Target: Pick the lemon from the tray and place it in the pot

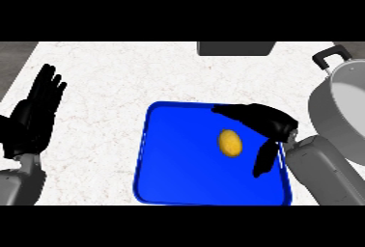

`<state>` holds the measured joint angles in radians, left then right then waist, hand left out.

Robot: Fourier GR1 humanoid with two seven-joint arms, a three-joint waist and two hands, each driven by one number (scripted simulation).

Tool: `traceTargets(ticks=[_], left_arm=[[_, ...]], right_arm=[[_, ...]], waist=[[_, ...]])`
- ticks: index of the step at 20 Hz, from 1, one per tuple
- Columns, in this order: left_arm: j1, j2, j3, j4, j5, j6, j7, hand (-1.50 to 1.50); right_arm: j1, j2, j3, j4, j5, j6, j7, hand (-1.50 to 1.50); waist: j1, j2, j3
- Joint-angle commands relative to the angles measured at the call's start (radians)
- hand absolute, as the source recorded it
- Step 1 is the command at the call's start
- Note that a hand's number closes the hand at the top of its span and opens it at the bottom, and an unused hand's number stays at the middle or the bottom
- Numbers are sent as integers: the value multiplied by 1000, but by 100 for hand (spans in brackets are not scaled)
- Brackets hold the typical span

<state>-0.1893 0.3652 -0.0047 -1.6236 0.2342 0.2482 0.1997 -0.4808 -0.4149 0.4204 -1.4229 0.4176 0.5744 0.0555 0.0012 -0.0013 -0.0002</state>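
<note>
A yellow lemon [230, 143] lies on the blue tray [178, 164], right of the tray's middle. My right hand [267, 123] hovers over the tray's right side with its fingers spread open around the lemon: fingers reach past it at the back, the thumb hangs down to its right. Nothing is held. The grey pot [342, 108] with a black handle stands at the right edge, partly cut off. My left hand [32, 116] rests open at the left edge, fingers up.
A dark grey block [236, 48] sits at the counter's back edge. The white marbled counter [107, 82] stretches between the left hand and the tray. A dark strip runs along the counter's far left corner.
</note>
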Motion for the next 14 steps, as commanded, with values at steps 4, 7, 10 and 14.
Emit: traceTargets(ticks=[4, 7, 10, 14], left_arm=[[-37, -51, 13, 26, -42, 1, 15, 0], [-41, -45, 47, 80, -45, -58, -34, 0], [-15, -49, 72, 44, -33, -82, -15, 0], [2, -88, 57, 1, -67, -67, -9, 0]], right_arm=[[10, 91, -6, 14, 137, -11, 78, -150], [-4, 91, -36, 126, 196, -25, -48, -150], [28, 113, -42, 151, 247, -52, -87, -150], [15, 169, -46, 186, 307, -69, -90, -150]], waist=[[0, 1, 0], [2, 2, 0], [2, 2, 0], [4, 2, 0]])
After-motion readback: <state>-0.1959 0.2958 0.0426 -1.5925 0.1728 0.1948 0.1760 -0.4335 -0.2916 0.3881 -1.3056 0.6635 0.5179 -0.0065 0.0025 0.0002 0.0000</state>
